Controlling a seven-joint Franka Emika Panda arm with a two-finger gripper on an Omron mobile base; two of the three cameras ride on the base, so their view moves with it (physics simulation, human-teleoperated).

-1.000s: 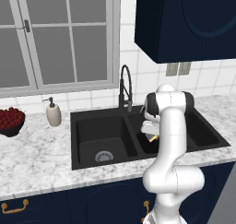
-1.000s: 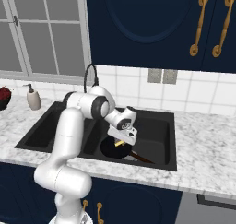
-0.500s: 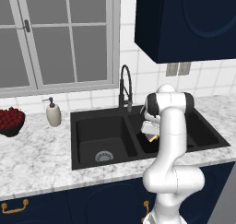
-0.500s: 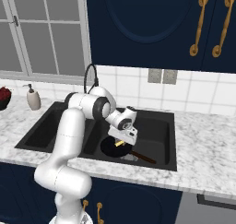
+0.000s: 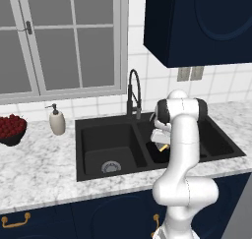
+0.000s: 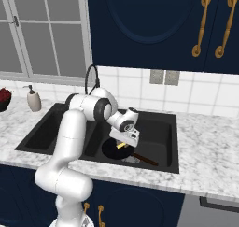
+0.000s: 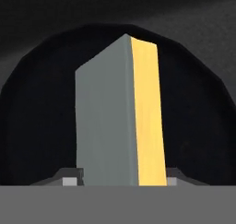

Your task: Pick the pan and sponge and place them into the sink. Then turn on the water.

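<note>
Where the arm is reaching: it is rising from the base, bending at the elbow over the counter edge and pointing its wrist down into the right basin of the sink (image 5: 78, 134).
Gripper (image 6: 123, 145): it is hanging low over the pan (image 6: 110, 149), with its fingertips (image 7: 69, 179) sitting just beside the two flat faces of the sponge (image 7: 108, 121).
Grip: I cannot tell whether the fingertips are pressing the sponge or standing just off it.
Sponge: one, standing on edge between the fingertips, grey face and yellow layer both showing, over the pan's dark round floor.
Pan: one, lying in the right basin, its long handle (image 6: 144, 160) pointing toward the front right.
Basins: two.
Drains (image 5: 111, 167): two showing, one in each basin.
Faucet (image 5: 134, 91): one, standing behind the divider.
Soap dispenser (image 5: 57, 121): one, left of the sink.
</note>
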